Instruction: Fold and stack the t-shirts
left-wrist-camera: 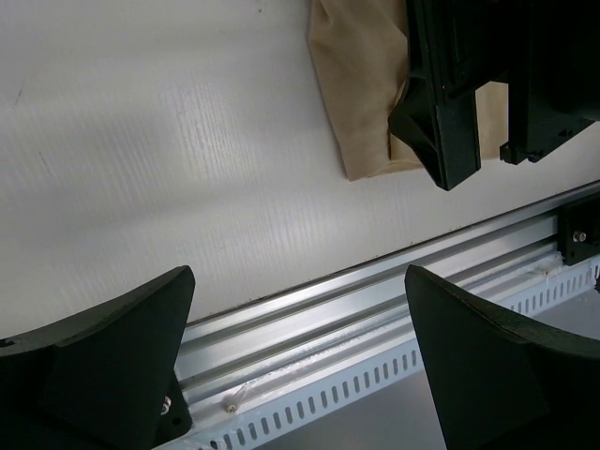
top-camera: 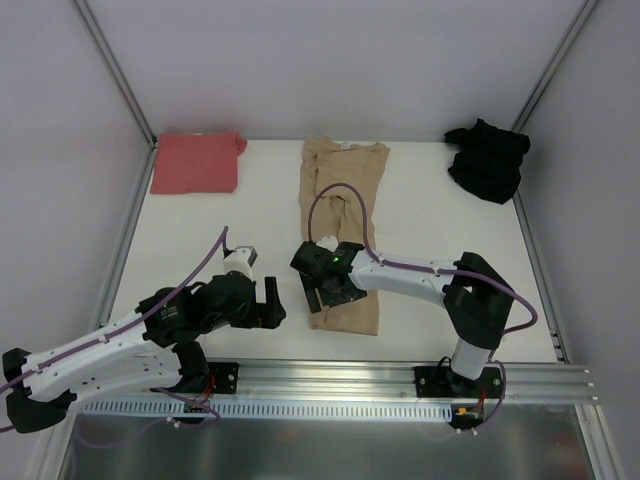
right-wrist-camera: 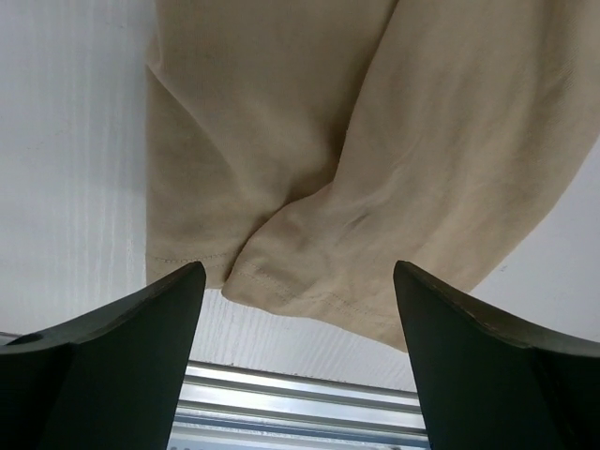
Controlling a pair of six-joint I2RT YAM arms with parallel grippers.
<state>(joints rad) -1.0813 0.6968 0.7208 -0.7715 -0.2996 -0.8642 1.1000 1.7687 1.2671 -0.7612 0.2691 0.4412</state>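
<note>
The tan-beige t-shirt [top-camera: 345, 180] lies folded into a long strip down the middle of the table. Its near hem [right-wrist-camera: 309, 281] shows in the right wrist view. My right gripper [top-camera: 333, 290] hovers over that near end, open, with its fingers astride the hem and nothing between them [right-wrist-camera: 298, 274]. The salmon-red t-shirt [top-camera: 195, 162] lies folded flat at the back left. The black t-shirt [top-camera: 487, 160] is crumpled at the back right. My left gripper [top-camera: 268, 303] stands open just left of the tan shirt's near corner [left-wrist-camera: 361, 103], above bare table and holding nothing [left-wrist-camera: 300, 277].
An aluminium rail [top-camera: 350, 375] runs along the near table edge, just beneath both grippers [left-wrist-camera: 375, 300]. Metal frame posts [top-camera: 120, 90] and white walls close in the left, right and back sides. The right gripper's black fingers [left-wrist-camera: 450, 112] are close to my left gripper.
</note>
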